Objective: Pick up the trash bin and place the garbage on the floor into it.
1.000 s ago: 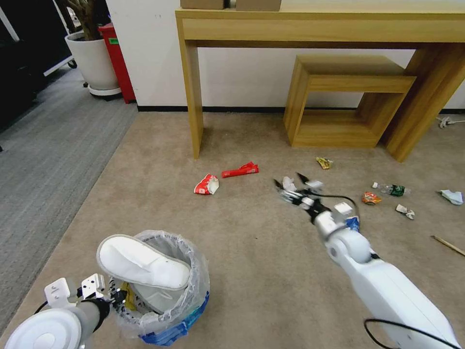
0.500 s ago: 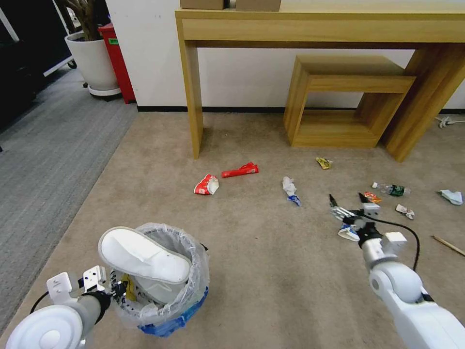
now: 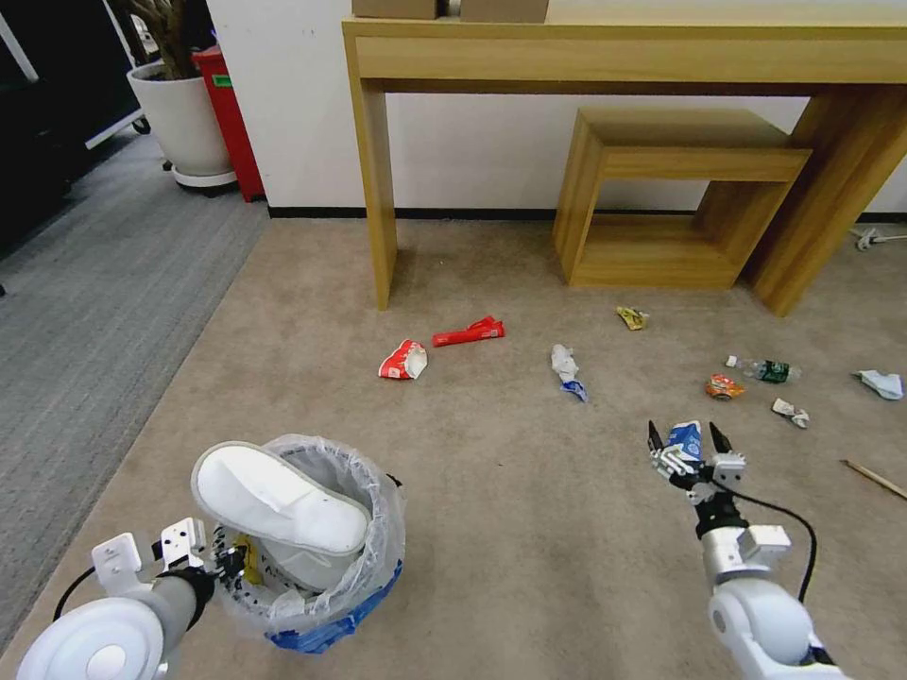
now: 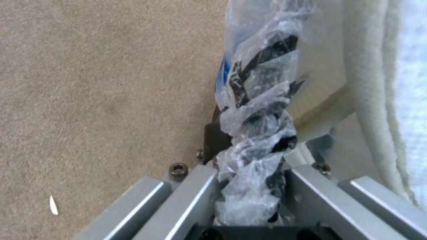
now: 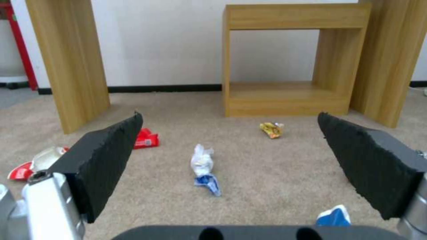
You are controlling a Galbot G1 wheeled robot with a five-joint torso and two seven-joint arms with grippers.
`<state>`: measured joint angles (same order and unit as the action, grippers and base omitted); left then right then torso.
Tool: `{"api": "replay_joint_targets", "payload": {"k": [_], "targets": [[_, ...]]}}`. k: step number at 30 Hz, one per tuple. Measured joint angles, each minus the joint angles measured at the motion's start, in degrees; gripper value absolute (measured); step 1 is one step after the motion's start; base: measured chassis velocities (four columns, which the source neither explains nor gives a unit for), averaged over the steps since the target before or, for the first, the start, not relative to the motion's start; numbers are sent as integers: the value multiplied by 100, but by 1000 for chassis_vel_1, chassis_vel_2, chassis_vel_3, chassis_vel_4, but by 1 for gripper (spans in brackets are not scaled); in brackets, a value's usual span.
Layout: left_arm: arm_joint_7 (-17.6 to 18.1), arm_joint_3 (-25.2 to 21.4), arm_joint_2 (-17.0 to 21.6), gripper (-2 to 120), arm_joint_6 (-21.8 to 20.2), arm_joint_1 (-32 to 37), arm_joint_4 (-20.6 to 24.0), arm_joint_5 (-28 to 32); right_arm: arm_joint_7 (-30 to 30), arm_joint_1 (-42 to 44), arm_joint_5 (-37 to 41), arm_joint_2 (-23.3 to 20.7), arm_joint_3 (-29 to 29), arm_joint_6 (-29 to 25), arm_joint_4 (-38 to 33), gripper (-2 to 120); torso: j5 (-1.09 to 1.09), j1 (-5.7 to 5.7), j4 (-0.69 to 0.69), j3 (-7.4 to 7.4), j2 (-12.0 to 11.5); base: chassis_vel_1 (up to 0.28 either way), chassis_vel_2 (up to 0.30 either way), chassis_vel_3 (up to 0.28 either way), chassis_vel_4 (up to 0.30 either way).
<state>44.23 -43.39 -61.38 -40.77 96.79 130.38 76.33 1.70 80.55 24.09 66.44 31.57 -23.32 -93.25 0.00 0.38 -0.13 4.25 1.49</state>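
The blue trash bin, lined with a clear bag, is at the lower left with a white slipper lying across its mouth. My left gripper is shut on its rim, bag plastic pinched between the jaws. My right gripper is open low over the beige floor, its fingertips either side of a blue-white wrapper. More garbage lies beyond: a white-blue wrapper, a red-white wrapper, a red wrapper, a yellow wrapper and a small bottle.
A wooden table and a low wooden shelf stand against the back wall. A white plant pot and a red box are at the back left by the grey carpet. A wooden stick lies far right.
My right arm has swung from beside the white-blue wrapper to the right and drawn back toward me, ending open over the blue-white wrapper. The left gripper keeps hold of the bin.
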Motion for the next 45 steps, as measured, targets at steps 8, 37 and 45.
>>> {"api": "replay_joint_targets", "payload": {"k": [8, 37, 45], "targets": [[26, -21, -127, 0, 17, 31, 79, -15, -45, -26, -353, 235, -38, -477, -115, 100, 1, 0, 0, 1, 0, 0, 0, 0, 0], [181, -453, -131, 0, 148, 120, -313, -306, -88, -432, -398, 330, -193, -497, -68, 100, 0, 0, 0, 0, 0, 0, 0, 0, 0], [167, -465, -82, 0, 169, 69, -416, -322, -152, -493, -365, 339, -227, -498, 68, 100, 0, 0, 0, 1, 0, 0, 0, 0, 0]]}}
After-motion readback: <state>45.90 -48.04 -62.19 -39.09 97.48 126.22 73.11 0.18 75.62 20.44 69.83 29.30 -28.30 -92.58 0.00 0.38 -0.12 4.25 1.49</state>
